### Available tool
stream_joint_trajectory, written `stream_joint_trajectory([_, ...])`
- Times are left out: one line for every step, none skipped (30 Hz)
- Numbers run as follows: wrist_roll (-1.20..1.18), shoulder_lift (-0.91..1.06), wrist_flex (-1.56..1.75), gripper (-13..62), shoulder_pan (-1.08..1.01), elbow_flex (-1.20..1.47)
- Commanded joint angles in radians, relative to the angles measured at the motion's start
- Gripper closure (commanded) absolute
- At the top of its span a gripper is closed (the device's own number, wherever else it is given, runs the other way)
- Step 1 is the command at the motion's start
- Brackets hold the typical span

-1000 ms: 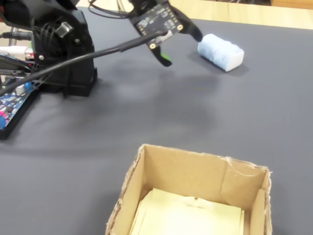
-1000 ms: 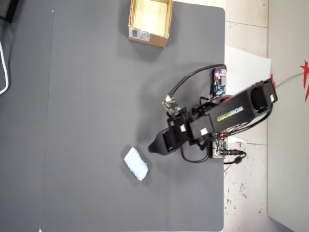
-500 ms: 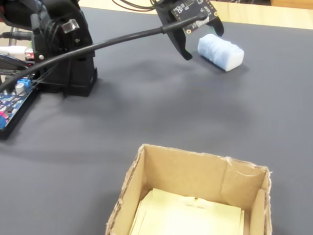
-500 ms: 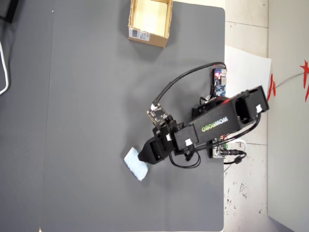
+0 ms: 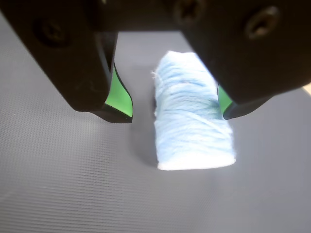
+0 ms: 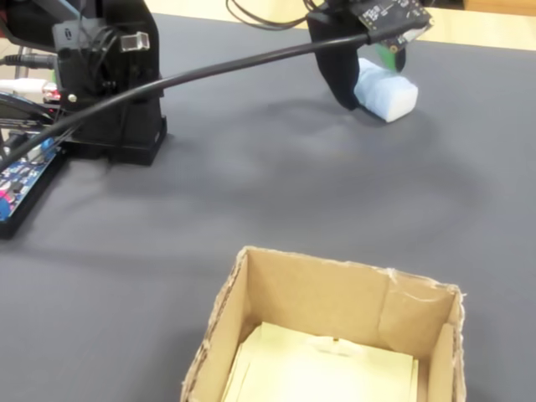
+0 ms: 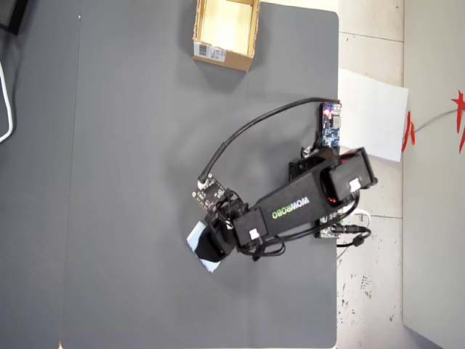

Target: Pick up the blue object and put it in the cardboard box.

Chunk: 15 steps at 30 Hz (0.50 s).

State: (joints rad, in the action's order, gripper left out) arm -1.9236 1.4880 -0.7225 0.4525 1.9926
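Note:
The blue object [image 5: 194, 126], a pale blue-white soft oblong block, lies on the dark grey mat. In the wrist view my gripper [image 5: 172, 109] is open and straddles it: the left green-padded finger stands apart from it, while the right finger is close against its side. The fixed view shows the blue object [image 6: 387, 94] at the far side of the table with the gripper [image 6: 368, 79] down over it. From overhead the gripper [image 7: 207, 251] covers most of the blue object [image 7: 196, 236]. The cardboard box [image 6: 335, 280] stands open-topped in the near foreground, and overhead the cardboard box [image 7: 221, 59] sits at the top edge.
The arm's black base [image 6: 109, 75] stands at the left of the fixed view, with a small blue circuit board [image 6: 21, 180] beside it. A black cable [image 6: 209, 71] runs from the base to the wrist. Overhead, white paper [image 7: 370, 113] lies beyond the mat's right edge.

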Motion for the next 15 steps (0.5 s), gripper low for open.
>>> stream_joint_trajectory([-0.121, -0.009, -0.017, 16.9, 0.032, -0.081])
stream_joint_trajectory([-0.129, -0.018, -0.017, 17.5, 0.035, -0.081])
stream_joint_trajectory([-0.141, -0.032, -0.017, 18.2, 0.038, -0.081])
stream_joint_trajectory([-0.143, -0.043, -0.014, 18.5, 0.04, -0.081])
stream_joint_trajectory([-0.144, -0.054, -0.014, 20.0, 0.041, -0.08])
stream_joint_trajectory([-0.144, -0.055, -0.002, 22.6, 0.043, -0.072])
stream_joint_trajectory([-0.144, -0.06, 0.018, 25.3, 0.044, -0.063])
stream_joint_trajectory([-0.144, -0.061, 0.02, 27.6, 0.046, -0.06])
stream_joint_trajectory([-0.144, -0.064, 0.026, 29.6, 0.049, -0.055])
stream_joint_trajectory([-0.146, -0.072, 0.037, 31.1, 0.054, -0.054])
stream_joint_trajectory([-0.144, -0.08, 0.046, 32.6, 0.054, -0.057])
stream_joint_trajectory([-0.143, -0.084, 0.052, 35.0, 0.054, -0.058])
stream_joint_trajectory([-0.137, -0.086, 0.063, 37.7, 0.052, -0.06])
stream_joint_trajectory([-0.13, -0.086, 0.075, 39.4, 0.052, -0.06])
stream_joint_trajectory([-0.129, -0.083, 0.083, 39.6, 0.051, -0.06])
